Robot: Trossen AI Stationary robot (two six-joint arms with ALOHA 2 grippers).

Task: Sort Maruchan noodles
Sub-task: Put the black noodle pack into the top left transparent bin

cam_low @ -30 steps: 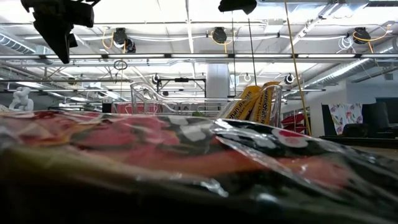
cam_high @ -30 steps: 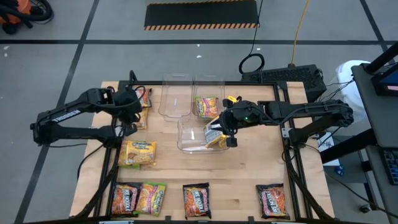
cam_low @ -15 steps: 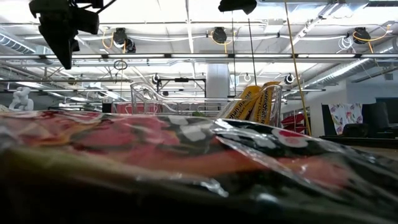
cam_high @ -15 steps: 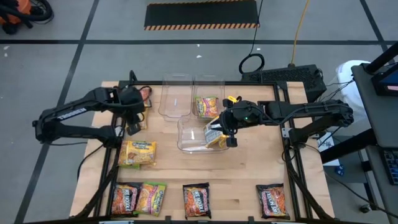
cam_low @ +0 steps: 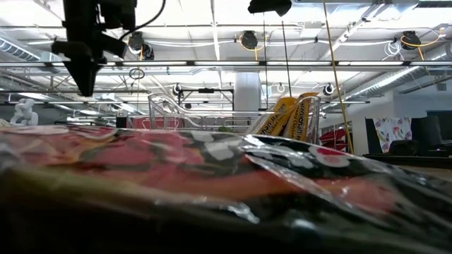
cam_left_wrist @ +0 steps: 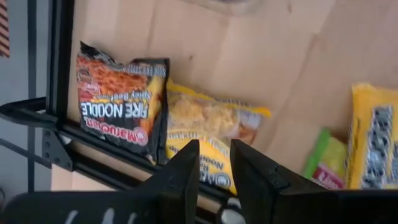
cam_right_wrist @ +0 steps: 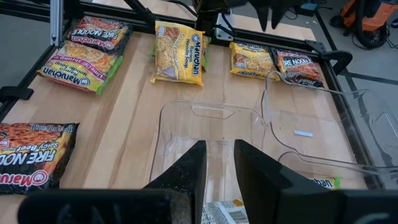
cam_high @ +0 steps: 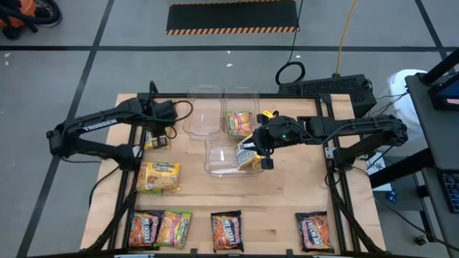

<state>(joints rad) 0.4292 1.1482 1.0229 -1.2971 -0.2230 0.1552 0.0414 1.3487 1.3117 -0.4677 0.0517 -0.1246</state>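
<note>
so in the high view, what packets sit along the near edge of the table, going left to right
dark red-black packet → lime-green packet → second dark packet → after a gap, third dark packet

Black packet (cam_left_wrist: 118, 93) reads "Maruchan FIRE NOODLE" (yellow packet (cam_right_wrist: 178, 52): "Maruchan").

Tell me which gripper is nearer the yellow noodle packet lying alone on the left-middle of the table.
Left. The left gripper hovers just beyond the yellow packet, toward the table's far-left edge. The right gripper is farther off to the side, over the clear bin.
</note>
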